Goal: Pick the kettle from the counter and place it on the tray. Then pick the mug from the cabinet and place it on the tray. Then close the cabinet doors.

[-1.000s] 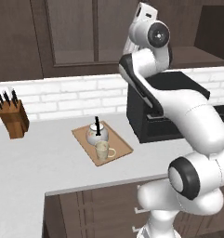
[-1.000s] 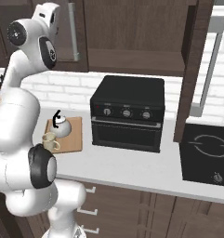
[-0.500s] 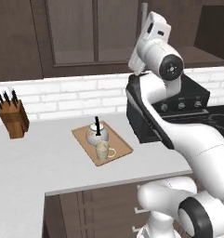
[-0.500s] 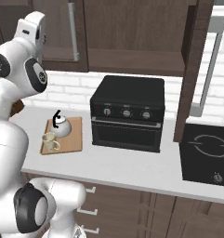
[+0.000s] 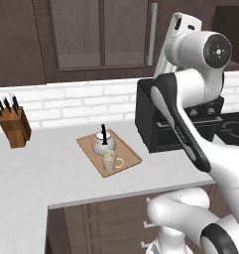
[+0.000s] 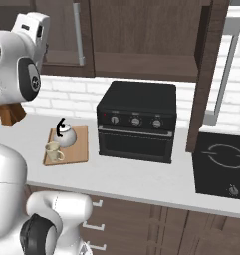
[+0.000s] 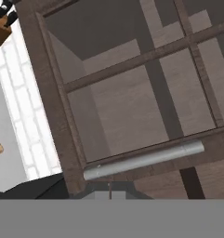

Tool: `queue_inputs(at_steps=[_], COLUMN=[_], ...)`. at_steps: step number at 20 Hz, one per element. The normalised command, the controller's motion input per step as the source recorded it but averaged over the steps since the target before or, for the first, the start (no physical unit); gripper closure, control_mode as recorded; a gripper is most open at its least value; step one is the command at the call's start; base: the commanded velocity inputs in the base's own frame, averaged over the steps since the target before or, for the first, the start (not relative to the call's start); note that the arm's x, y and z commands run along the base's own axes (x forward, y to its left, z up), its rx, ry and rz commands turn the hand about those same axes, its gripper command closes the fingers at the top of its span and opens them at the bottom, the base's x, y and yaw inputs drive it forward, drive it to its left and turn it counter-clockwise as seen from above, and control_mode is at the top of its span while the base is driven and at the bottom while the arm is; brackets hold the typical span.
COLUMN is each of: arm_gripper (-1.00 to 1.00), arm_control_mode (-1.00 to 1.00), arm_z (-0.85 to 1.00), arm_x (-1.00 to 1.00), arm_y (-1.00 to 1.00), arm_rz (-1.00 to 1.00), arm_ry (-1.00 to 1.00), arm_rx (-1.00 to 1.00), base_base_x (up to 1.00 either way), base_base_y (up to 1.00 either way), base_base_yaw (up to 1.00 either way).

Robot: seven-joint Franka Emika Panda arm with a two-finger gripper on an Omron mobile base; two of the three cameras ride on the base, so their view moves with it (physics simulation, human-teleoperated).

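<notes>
Squat white kettle with black arched handle (image 5: pixel 102 143) and small cream mug (image 5: pixel 110 161) both sit on the flat light-brown wooden tray (image 5: pixel 128 150) at centre of the left base view, mug just in front of the kettle, tray lying on the pale grey counter (image 5: pixel 46 171) left of the black boxy oven (image 6: pixel 136 122). Dark brown cabinet doors with smoky glass (image 5: pixel 102 34) across the top of the frame, left one shut, right one still open, grey bar handle (image 5: pixel 152 33) upper right of centre. In the hand view the claw (image 7: pixel 109 189), at bottom centre, is pressed together with nothing between its tips, backed off from the grey bar handle and door frame; wooden knife block (image 5: pixel 14 125) at far left.
</notes>
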Motion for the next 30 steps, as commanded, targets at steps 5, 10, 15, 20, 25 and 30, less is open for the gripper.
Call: queue_inputs(at_steps=[5, 10, 15, 20, 25, 30], arm_gripper=[1.00, 1.00, 1.00, 1.00, 1.00, 1.00], arm_control_mode=[-1.00, -1.00, -1.00, -1.00, -1.00, -1.00], arm_z=[-0.04, 0.00, 0.00, -0.19, -0.45, -0.54], arm_x=[-0.49, -0.67, -0.78, -0.82, -0.33, -0.29], arm_y=[-0.46, -0.58, -0.73, -0.78, -0.79, -0.93], arm_rz=[0.11, 0.27, 0.29, 0.28, 0.09, 0.01], arm_ry=[0.00, 0.02, 0.05, 0.01, -0.05, -0.15], arm_rx=[-0.03, -0.05, -0.03, -0.03, -0.06, 0.02], base_base_x=[0.00, 0.00, 0.00, 0.00, 0.00, 0.00], base_base_y=[0.00, 0.00, 0.00, 0.00, 0.00, 0.00], base_base_yaw=[0.00, 0.00, 0.00, 0.00, 0.00, 0.00])
